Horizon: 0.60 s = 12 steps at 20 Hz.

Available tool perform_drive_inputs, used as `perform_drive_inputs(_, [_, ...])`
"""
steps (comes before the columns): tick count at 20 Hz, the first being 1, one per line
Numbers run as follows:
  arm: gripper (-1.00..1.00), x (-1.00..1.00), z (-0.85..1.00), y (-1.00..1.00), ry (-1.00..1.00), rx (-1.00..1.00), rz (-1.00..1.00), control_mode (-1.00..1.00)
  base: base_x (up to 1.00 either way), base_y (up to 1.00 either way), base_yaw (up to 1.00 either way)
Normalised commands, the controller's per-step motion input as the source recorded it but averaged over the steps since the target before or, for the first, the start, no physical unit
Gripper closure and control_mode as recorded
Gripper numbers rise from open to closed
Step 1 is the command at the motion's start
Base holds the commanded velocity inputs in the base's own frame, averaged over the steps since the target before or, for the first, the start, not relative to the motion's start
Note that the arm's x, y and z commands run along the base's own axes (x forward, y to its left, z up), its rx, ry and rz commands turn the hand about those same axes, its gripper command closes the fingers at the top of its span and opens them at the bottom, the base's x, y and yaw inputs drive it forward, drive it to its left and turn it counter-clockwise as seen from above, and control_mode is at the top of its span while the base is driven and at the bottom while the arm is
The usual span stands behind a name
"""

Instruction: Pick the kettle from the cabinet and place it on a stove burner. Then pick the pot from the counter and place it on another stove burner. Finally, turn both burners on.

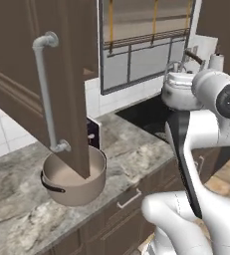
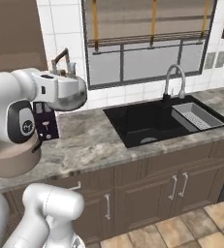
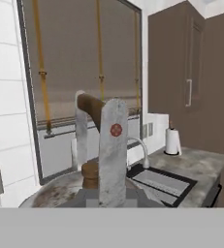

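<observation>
At left, open dark panelled cabinet [image 1: 61, 84] door with tubular silver handle, round tan pot [image 1: 74, 179] below on veined marble bench [image 1: 136, 149]; rightward, tool [image 3: 99, 145] clamped tight on arched handle of shiny squat kettle [image 2: 67, 92], aloft above bench beside black sink [image 2: 152, 121].

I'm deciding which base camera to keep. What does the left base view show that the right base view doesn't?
Left base view alone: the open cabinet door with its silver bar handle, hanging over the pot. Right base view alone: the drainer basket in the sink. Both: the kettle, held up off the counter by its handle in the shut end effector.
</observation>
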Motion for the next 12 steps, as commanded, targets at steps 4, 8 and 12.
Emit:
perform_drive_inputs(4, [1.00, 0.00, 0.00, 0.00, 0.00, 0.00, 0.00, 1.00, 0.00, 0.14, -0.42])
perform_drive_inputs(8, [1.00, 0.00, 0.00, 0.00, 0.00, 0.00, 0.00, 1.00, 0.00, 0.26, -0.45])
perform_drive_inputs(12, [1.00, 0.00, 0.00, 0.00, 0.00, 0.00, 0.00, 1.00, 0.00, 0.32, -0.48])
